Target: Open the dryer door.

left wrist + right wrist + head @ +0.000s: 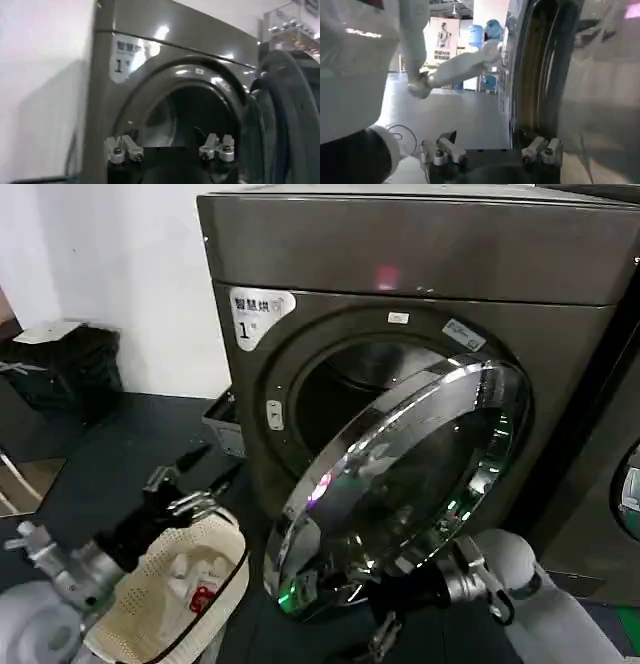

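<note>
Dryer door (400, 484) swung well out from the dryer (420, 274), hinged on the robot's right, its chrome ring facing the head camera and the drum opening (350, 394) exposed behind it. Judged from this, the task is largely done; only further swing and withdrawal of the arm may remain. Right gripper (492, 152) sits at the door's lower edge, jaws spread, the rim lying against one finger (540, 150) rather than clamped between both. Left gripper (170, 149) waits low on the robot's left, jaws parted and empty, facing the opening, beside a mesh basket (180, 584).
</note>
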